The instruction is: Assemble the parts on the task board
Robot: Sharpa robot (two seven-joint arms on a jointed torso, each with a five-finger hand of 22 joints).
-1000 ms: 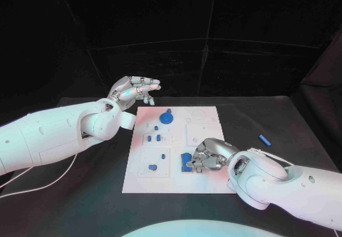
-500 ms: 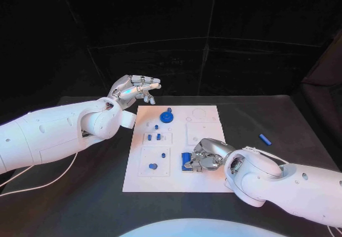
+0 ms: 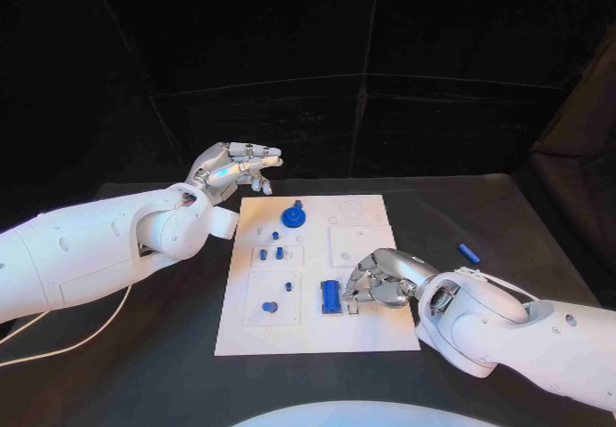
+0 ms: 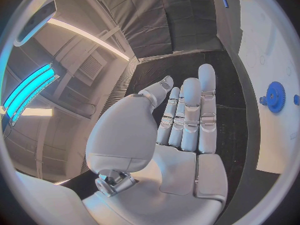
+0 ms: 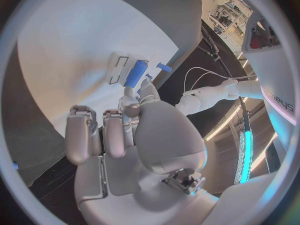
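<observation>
arms: bulky glossy white shells | left hand (image 3: 236, 166): silver, segmented fingers | right hand (image 3: 375, 277): silver | thin white cable under left arm

Your head camera looks steeply down on the desk (image 3: 514, 213) and the task board (image 3: 314, 267). Each wrist camera sits close behind its own hand, looking along the fingers. All three views share the task board.

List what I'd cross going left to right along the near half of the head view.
Small blue round part → upright blue block → right robot hand → loose blue piece on the black table.
</observation>
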